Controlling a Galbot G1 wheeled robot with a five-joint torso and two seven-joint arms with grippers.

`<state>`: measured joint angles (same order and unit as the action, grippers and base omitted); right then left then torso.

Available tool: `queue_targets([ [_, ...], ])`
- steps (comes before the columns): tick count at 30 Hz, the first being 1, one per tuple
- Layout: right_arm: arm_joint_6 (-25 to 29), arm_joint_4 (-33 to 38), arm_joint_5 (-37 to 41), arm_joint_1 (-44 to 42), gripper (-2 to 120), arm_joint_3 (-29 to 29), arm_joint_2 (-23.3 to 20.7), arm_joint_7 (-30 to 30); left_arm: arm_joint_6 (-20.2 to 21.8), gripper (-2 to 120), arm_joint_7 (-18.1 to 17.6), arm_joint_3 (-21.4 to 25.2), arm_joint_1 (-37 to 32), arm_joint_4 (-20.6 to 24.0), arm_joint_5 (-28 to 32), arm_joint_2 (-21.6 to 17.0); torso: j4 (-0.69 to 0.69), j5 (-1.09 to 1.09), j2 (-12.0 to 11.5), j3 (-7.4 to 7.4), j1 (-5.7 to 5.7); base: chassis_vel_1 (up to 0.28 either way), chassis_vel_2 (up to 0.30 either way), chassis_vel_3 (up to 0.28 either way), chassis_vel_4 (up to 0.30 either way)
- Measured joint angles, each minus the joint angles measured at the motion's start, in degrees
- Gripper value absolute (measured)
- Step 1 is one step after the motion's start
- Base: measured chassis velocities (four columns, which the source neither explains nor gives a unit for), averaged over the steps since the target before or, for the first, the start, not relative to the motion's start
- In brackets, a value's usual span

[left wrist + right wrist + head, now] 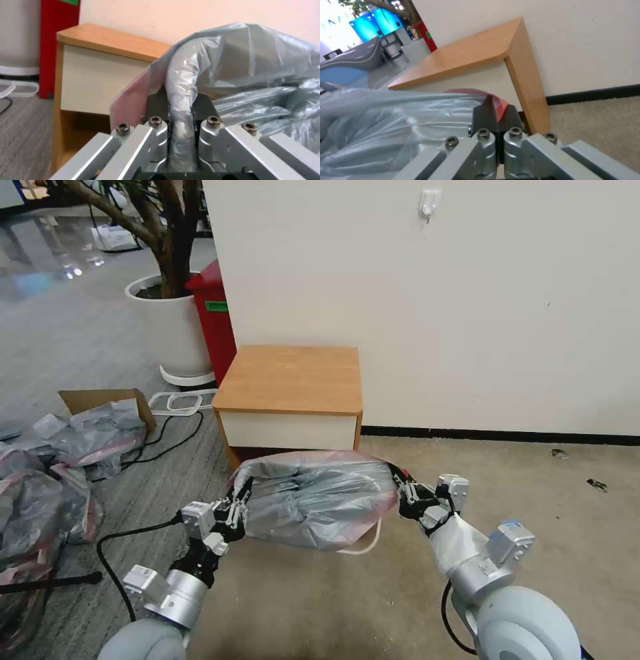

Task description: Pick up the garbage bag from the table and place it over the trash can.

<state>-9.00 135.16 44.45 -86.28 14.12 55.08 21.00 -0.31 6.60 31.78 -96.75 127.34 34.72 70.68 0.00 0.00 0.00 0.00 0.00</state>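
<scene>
The garbage bag (313,507) hangs in the air in front of the table (291,377), stretched wide between the two grippers and higher than the tabletop. It is a crinkled grey translucent plastic bag with a pink-red rim, and the rim runs along its upper edge and around its right end. The left gripper (238,509) holds the left end of the bag: in the left wrist view its two dark fingers (157,105) are closed narrow on a twisted fold of the grey plastic (233,75), with the pink rim just beside them. The right gripper (402,488) holds the right end: in the right wrist view its fingers (485,117) are pressed together on a small red piece of the rim (498,105). Under the bag, a short piece of the cream-white rolled rim of the trash can (365,545) shows on the beige carpet, and the bag covers the rest of it; I cannot tell if the bag touches the can. The table is a small light-brown nightstand with a white drawer front, and it stands against the white wall (467,300). To its left stand a tall red bin (215,323) and a white plant pot (170,327), and more grey bags (53,480) lie on the floor on the robot's left.
</scene>
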Motion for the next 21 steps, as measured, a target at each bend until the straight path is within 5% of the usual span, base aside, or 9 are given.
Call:
queue_targets([
  [13, 0.71, -1.03, -3.15, -1.36, 0, -1.87, 2.05, 0.08, 4.03, 8, -3.67, 0.12, 1.76, 0.98, 8.89, 2.62, 0.00, 0.00, 0.00, 0.00, 0.00, 0.000, 0.000, 0.000, 0.000],
  [21, 2.81, -2.75, -8.62, -1.26, 27, -1.46, 3.59, 0.05, 6.78, 8, -7.16, -0.05, 2.01, 1.69, 14.75, 4.16, 0.01, 0.00, 0.00, 0.00, 0.00, 0.000, 0.000, 0.000, 0.000],
])
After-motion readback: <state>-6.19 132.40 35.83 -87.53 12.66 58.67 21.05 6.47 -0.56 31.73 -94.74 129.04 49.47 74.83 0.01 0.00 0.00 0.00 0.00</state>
